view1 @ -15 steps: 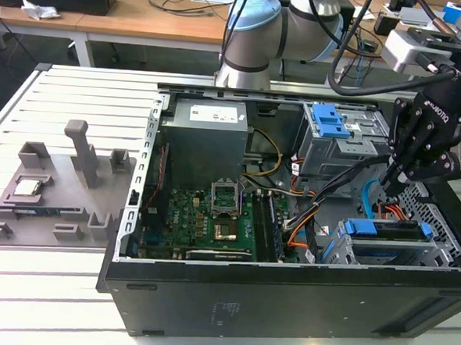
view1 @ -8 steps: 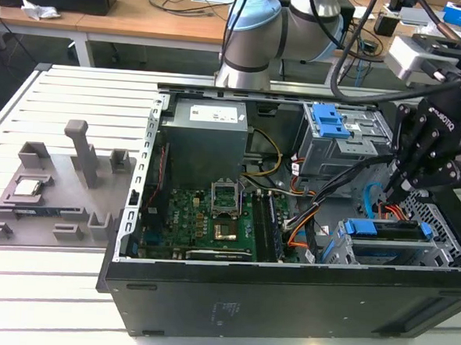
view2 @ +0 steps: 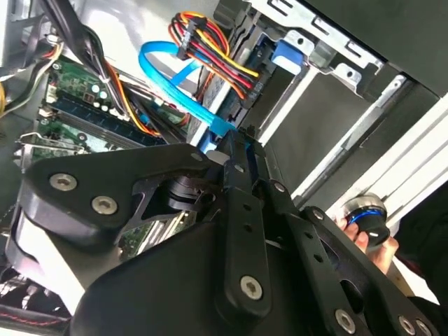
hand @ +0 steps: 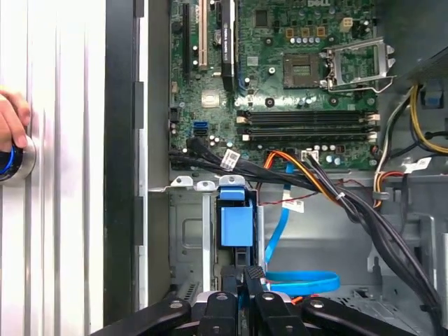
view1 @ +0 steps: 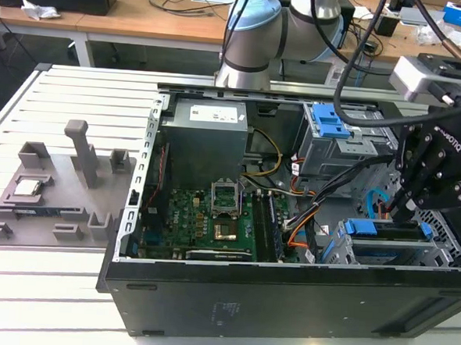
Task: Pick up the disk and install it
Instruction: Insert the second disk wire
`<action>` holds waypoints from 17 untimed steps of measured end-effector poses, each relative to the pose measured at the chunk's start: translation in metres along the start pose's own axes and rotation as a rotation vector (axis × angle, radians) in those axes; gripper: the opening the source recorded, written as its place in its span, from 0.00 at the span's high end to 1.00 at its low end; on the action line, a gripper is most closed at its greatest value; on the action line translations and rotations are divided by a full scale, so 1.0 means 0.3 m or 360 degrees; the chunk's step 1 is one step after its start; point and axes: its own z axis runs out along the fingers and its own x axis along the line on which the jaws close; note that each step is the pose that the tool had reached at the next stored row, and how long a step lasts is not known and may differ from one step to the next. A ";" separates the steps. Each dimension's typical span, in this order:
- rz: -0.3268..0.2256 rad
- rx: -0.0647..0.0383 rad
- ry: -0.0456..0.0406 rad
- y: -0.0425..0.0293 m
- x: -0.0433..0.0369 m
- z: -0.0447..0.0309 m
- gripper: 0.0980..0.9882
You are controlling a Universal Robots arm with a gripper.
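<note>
Down at the drive bay nearest the exterior view's right edge, the gripper (view1: 400,208) has its jaws drawn nearly together on the upper edge of the disk (view1: 387,238), which sits in the bay with its blue frame showing along the top; in the first wrist view the fingertips (hand: 253,274) pinch a thin blue edge just below a blue latch (hand: 236,218). I judge the hold shallow, so the drive could tilt and jam against the bay wall if pressed unevenly. Just beside the jaws a blue data cable (view2: 175,87) loops, and it could be caught or trapped under the drive. Further in, the bundle of black and orange cables (hand: 329,189) crosses toward the motherboard (view1: 204,218). Beyond the case, on the bench, a hand (hand: 10,122) rests on a round button (hand: 10,161).
</note>
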 end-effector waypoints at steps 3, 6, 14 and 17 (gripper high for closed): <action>-0.0001 0.0000 0.0000 -0.002 -0.002 0.026 0.93; -0.0004 0.0000 -0.0006 -0.005 -0.005 0.043 0.93; -0.0009 -0.0001 -0.0073 -0.011 0.003 0.046 0.93; -0.0009 -0.0002 -0.0082 -0.017 0.005 0.048 0.93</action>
